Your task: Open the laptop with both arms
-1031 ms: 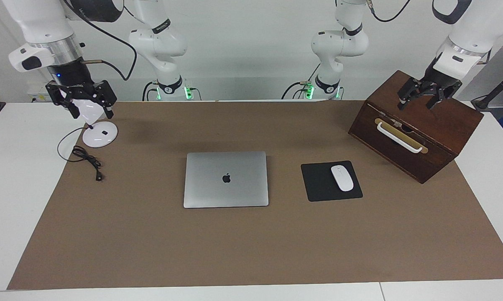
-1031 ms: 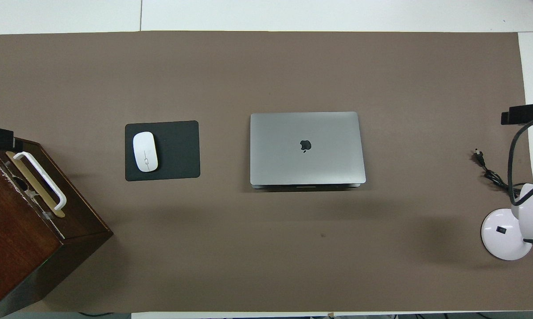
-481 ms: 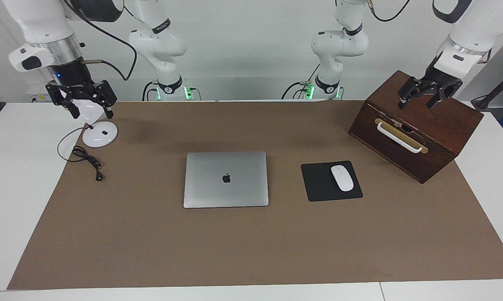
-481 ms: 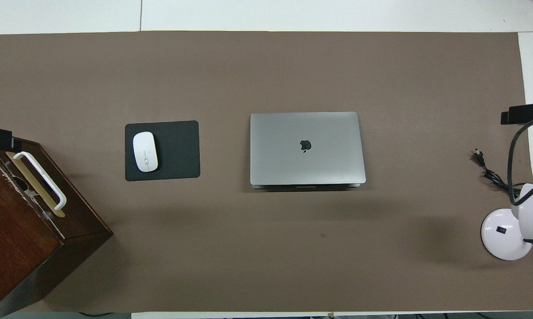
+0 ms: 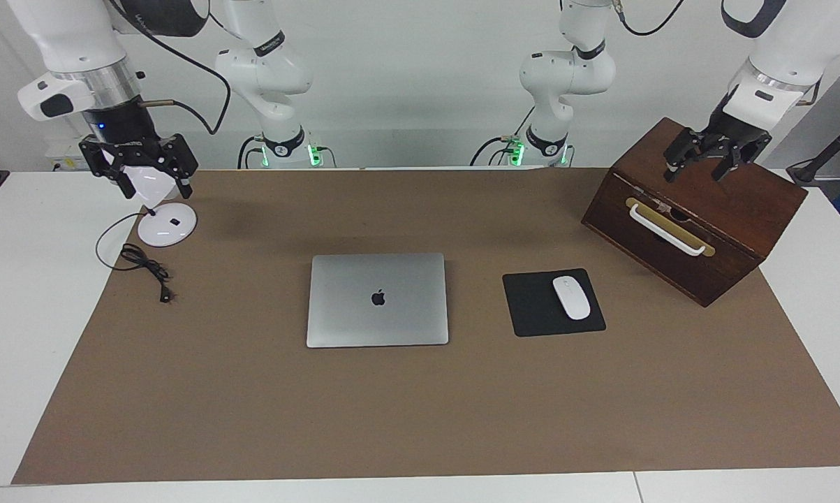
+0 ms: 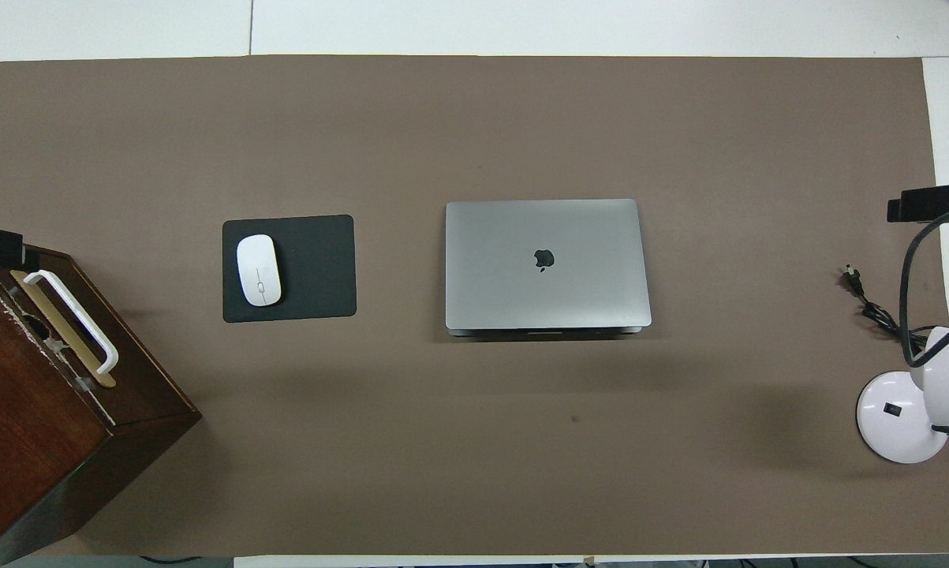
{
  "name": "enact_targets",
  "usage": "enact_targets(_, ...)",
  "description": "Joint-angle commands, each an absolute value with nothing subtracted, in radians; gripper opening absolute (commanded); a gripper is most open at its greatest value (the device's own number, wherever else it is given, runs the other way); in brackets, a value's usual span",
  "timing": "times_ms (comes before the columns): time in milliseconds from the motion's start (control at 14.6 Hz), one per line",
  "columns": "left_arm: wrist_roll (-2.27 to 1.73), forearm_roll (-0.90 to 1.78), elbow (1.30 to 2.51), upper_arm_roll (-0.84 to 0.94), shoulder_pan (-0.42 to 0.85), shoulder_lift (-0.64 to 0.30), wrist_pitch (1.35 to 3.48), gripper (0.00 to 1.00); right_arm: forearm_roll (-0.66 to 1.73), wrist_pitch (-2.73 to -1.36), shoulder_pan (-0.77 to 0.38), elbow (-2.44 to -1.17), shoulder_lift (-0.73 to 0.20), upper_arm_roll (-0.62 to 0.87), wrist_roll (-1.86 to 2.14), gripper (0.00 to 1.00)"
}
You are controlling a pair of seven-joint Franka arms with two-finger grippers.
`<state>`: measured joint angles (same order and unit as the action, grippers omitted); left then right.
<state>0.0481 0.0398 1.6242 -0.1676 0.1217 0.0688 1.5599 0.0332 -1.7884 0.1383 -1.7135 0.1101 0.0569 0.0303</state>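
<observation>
Since a second ago both arms have barely shifted. Our right gripper (image 5: 142, 172) hangs open and empty over the lamp (image 5: 166, 223), our left gripper (image 5: 704, 161) likewise over the wooden box (image 5: 699, 216). The laptop (image 5: 378, 299) lies closed mid-table, near neither; we should pin its base while lifting the lid's front edge.

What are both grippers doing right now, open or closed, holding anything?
Left gripper: open, empty, over the wooden box.
Right gripper: open, empty, over the lamp.
</observation>
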Motion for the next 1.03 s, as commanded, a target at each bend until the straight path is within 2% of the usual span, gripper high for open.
enact_targets(0, 0.018, 0.049, 1.631, -0.166, 0.120, 0.084, 1.558, 0.00, 0.057, -1.804, 0.149, -1.724, 0.118, 0.063, 0.060, 1.00)
enact_targets(275, 0.015, 0.052, 1.628, -0.169, 0.112, 0.080, 1.568, 0.00, 0.048, -1.802, 0.140, -1.729, 0.118, 0.066, 0.072, 1.00)
enact_targets(344, 0.015, 0.052, 1.625, -0.169, 0.112, 0.078, 1.583, 0.00, 0.048, -1.804, 0.140, -1.729, 0.117, 0.066, 0.069, 0.71)
enact_targets(412, 0.017, 0.052, 1.624, -0.166, 0.113, 0.077, 1.604, 0.00, 0.048, -1.815, 0.140, -1.729, 0.117, 0.066, 0.068, 0.26)
enact_targets(481, 0.020, 0.052, 1.624, -0.166, 0.115, 0.074, 1.635, 0.00, 0.048, -1.819, 0.138, -1.733, 0.117, 0.066, 0.067, 0.00)
enact_targets(825, 0.028, 0.058, 1.652, -0.163, 0.126, 0.075, 1.751, 0.00, 0.048, -1.822, 0.138, -1.738, 0.117, 0.066, 0.067, 0.00)
enact_targets(962, 0.029, 0.058, 1.724, -0.160, 0.130, 0.100, 1.830, 0.00, 0.048, -1.825, 0.138, -1.738, 0.114, 0.066, 0.066, 0.00)
